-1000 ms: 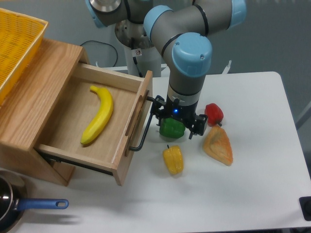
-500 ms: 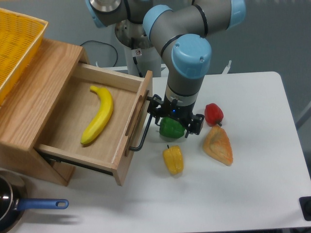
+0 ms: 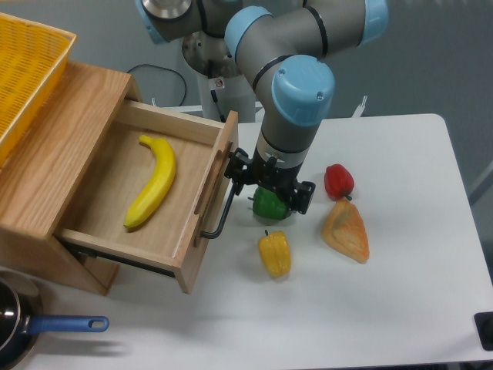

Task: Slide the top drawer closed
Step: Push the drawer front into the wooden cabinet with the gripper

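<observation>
Drawer (image 3: pixel 146 193) sits at the left of the frame, pulled well out of its wooden cabinet (image 3: pixel 54 154), with a banana (image 3: pixel 152 180) lying inside. Its black bar handle (image 3: pixel 225 202) faces the middle of the picture, and the gripper (image 3: pixel 266 183) is pressed up just beside it, low over a green pepper (image 3: pixel 271 204). The fingers are spread wide open. To close it well, push squarely on the front panel, toward the upper left along the runners, steady and level so nothing jams.
</observation>
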Tool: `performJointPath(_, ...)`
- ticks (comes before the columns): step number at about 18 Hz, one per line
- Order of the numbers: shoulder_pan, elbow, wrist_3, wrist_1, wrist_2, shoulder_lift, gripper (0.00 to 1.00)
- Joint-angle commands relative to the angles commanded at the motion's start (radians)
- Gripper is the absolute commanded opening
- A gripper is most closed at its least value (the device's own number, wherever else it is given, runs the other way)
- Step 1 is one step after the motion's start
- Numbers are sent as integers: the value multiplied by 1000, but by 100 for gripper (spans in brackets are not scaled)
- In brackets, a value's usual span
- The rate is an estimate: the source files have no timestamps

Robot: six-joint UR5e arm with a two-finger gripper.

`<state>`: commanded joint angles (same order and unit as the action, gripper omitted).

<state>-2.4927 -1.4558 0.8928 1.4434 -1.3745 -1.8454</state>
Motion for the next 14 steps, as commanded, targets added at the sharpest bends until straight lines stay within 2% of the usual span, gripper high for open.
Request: performJointPath(14, 67, -3, -84, 0, 17, 0, 100)
